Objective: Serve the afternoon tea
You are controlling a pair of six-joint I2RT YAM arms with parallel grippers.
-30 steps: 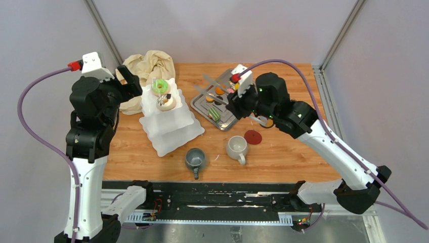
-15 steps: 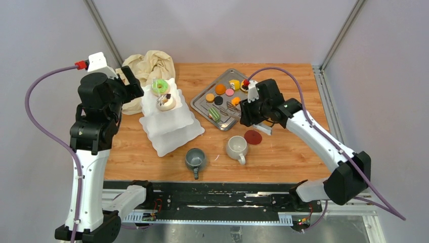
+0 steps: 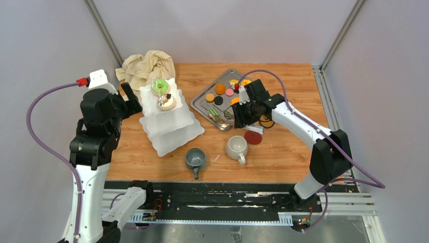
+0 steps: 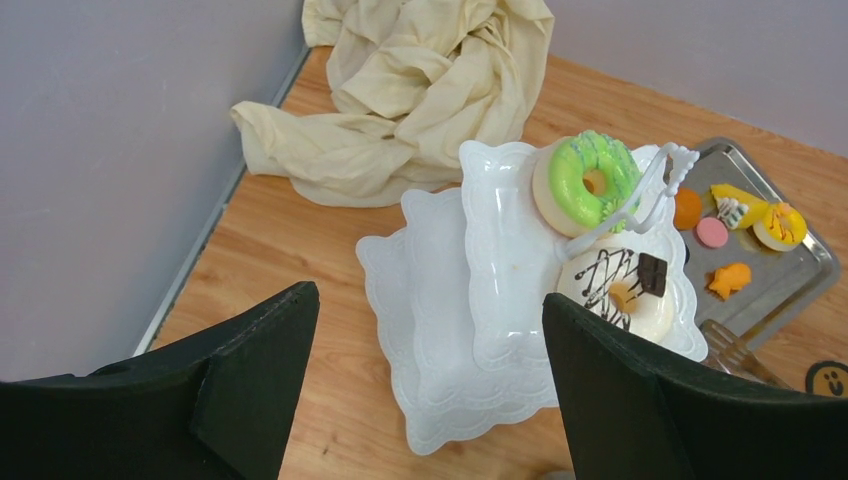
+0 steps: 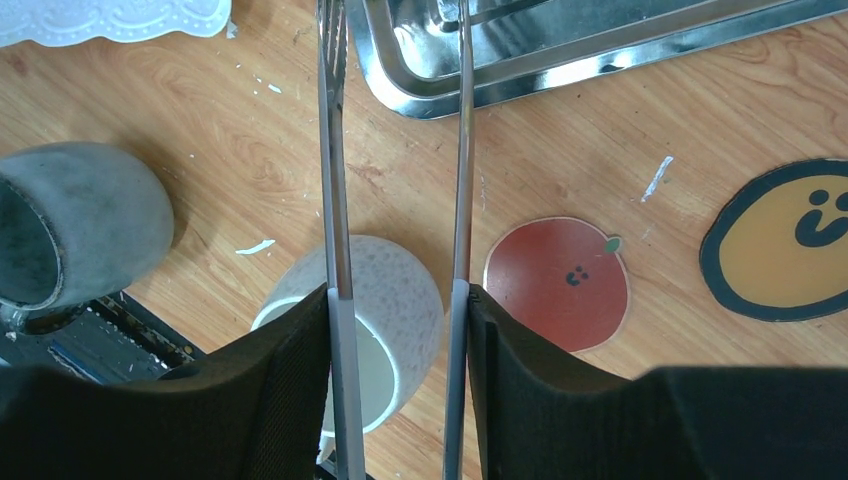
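- Top external view: the left gripper (image 3: 132, 98) hovers just left of the white three-tier stand (image 3: 172, 132), its jaws spread wide with nothing between them.
- The left wrist view confirms it: both black fingers (image 4: 250, 370) frame the stand (image 4: 440, 330) from above without touching it.
- On the stand's top tier sit a green ring doughnut (image 3: 160, 86) and, just beside it, a white doughnut with chocolate drizzle (image 3: 166, 102); the two lower tiers look bare.
- The right gripper (image 3: 237, 112) is over the near edge of the steel tray (image 3: 201, 104), clamped on a pair of metal tongs (image 3: 222, 115).
- In the right wrist view the two tong arms (image 5: 335, 200) run between the fingers (image 5: 290, 380) and reach past the tray rim (image 5: 560, 85); their tips are cut off.
- From above, the tong tips lie near a green striped pastry (image 3: 215, 114) at the tray's near corner; contact cannot be told.
- Other pastries are on the tray, among them an orange ball (image 3: 220, 89) and a pink disc (image 3: 229, 92).
- The grey mug (image 3: 195, 159) and white mug (image 3: 236, 147) stand upright on the table, near each other, in front of the stand and tray.
- A red round sticker (image 3: 252, 137) lies just right of the white mug.
- A beige cloth (image 3: 146, 66) is bunched behind the stand.
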